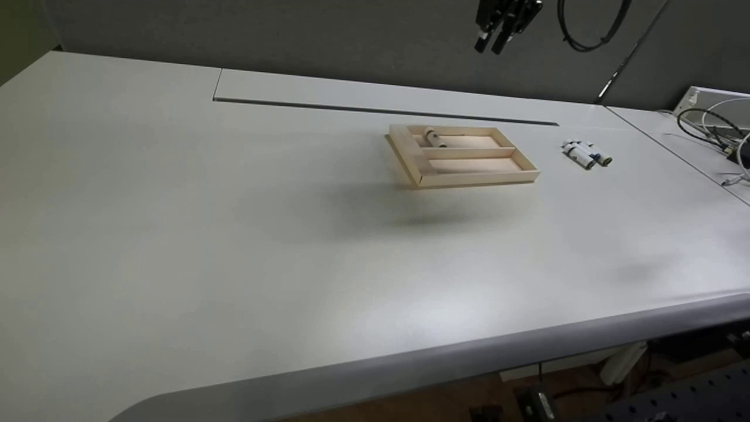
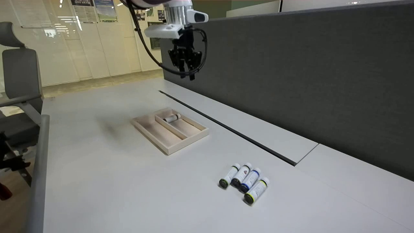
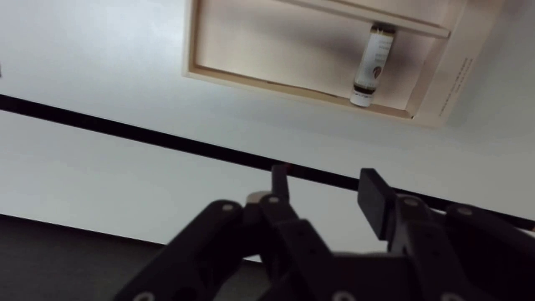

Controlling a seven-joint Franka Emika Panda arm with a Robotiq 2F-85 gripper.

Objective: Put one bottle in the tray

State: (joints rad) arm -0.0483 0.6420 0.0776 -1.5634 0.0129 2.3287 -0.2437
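A small whitish bottle [image 1: 435, 138] lies crosswise in one compartment of the tan wooden tray [image 1: 480, 179]. In an exterior view the bottle [image 2: 172, 118] lies between the tray's divider and its rim [image 2: 187, 143]. In the wrist view the bottle's [image 3: 373, 65] white cap overlaps the tray's rim [image 3: 434, 100]. Several similar bottles [image 2: 257, 191] lie side by side on the table, also in an exterior view [image 1: 579, 156]. My gripper [image 1: 490, 47] hangs high above the table, apart from tray and bottles, also in an exterior view [image 2: 187, 76]. In the wrist view its fingers [image 3: 324, 179] are open with nothing between them.
A long dark slot [image 2: 239, 129] runs along the table beside the tray. A grey partition [image 2: 291, 81] stands along the table's back. Cables and a white box [image 1: 715, 108] lie at the table's far end in an exterior view. A chair [image 2: 22, 74] stands by the table.
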